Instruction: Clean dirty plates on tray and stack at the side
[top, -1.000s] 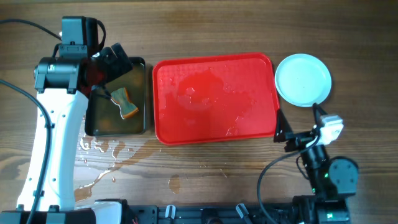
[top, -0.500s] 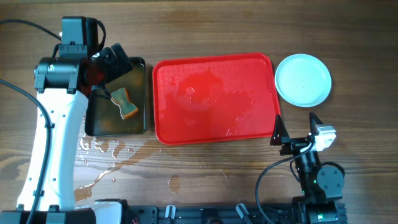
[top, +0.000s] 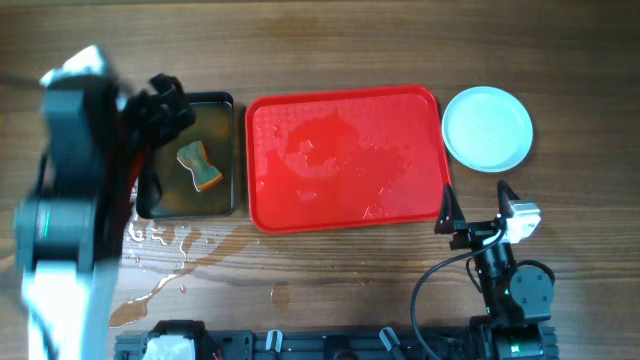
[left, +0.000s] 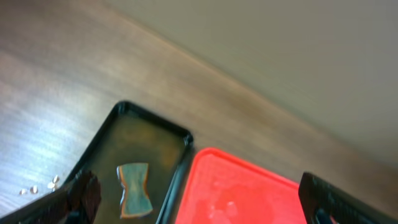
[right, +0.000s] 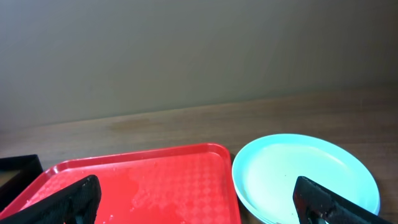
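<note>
While R gripper (top: 478, 200) gapes, plates (top: 487, 128) just beside tray (top: 300, 215) rim

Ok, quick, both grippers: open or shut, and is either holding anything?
Left gripper: open, holding nothing; the sponge lies in the black pan.
Right gripper: open, holding nothing.

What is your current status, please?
Left pincer and right pincer open, empty. Plates stacked right of tray; tray wet, bare. Sponge in black pan; nothing in the way.
</note>
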